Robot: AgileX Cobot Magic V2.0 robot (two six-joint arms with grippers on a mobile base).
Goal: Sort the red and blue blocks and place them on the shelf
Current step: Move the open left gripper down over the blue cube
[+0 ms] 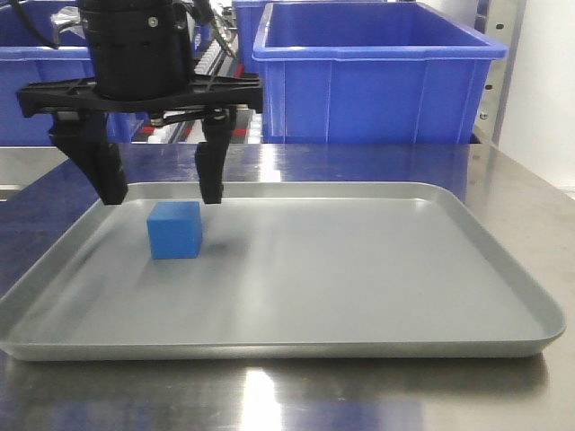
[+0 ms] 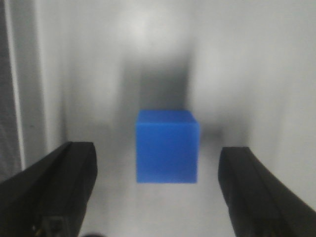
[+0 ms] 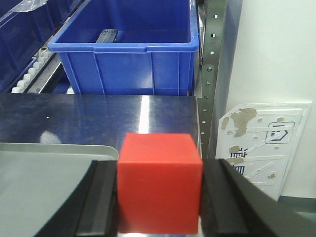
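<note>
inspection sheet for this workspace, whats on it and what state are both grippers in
surface: steel shelf top carrying a shallow grey tray
job's things: blue block sits on the tray, nothing touching it; red block is held in the right gripper
clutter: nothing seen
grippers: left gripper open, fingers spread either side of the blue block; right gripper shut on the red block, off the tray's corner
cables: nothing seen for certain
surroundings: large blue bins behind the tray, a perforated metal upright, a white wall with a marked white panel
</note>
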